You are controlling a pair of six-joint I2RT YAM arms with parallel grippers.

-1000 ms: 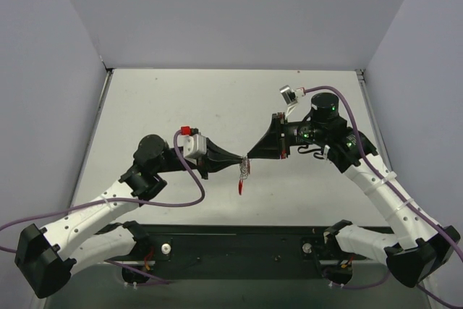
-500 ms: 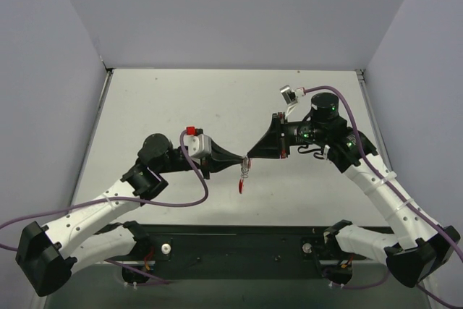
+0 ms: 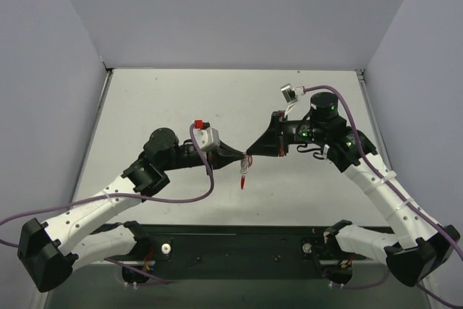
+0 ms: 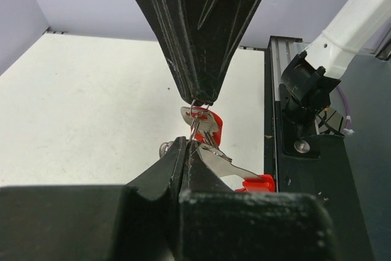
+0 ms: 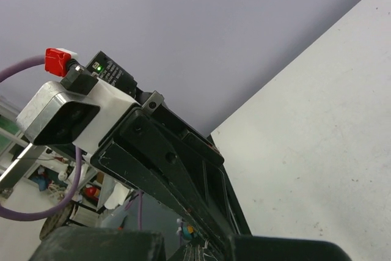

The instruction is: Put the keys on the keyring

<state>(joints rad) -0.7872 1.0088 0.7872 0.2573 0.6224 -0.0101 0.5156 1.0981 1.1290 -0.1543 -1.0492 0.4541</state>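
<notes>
My two grippers meet tip to tip above the table's middle. In the top view, my left gripper (image 3: 241, 157) and right gripper (image 3: 249, 155) are both shut, with the bunch hanging below. In the left wrist view, a thin wire loop of the keyring (image 4: 194, 125) runs from the right gripper's tip (image 4: 197, 98) into the seam of my shut left gripper (image 4: 187, 146). Silver keys with a red piece (image 4: 215, 128) hang behind it. The key (image 4: 227, 163) with its red tag (image 4: 259, 183) sticks out right of my left jaws. In the right wrist view my own jaws are mostly cut off.
The white table (image 3: 173, 99) is walled by grey panels at the back and sides. A black rail (image 3: 239, 240) with both arm bases runs along the near edge. The left arm's purple cable (image 3: 206, 179) loops under its wrist.
My left arm has shifted right and its wrist has moved toward the back. The hanging bunch sits slightly higher and tighter between the tips. The right arm has barely moved.
</notes>
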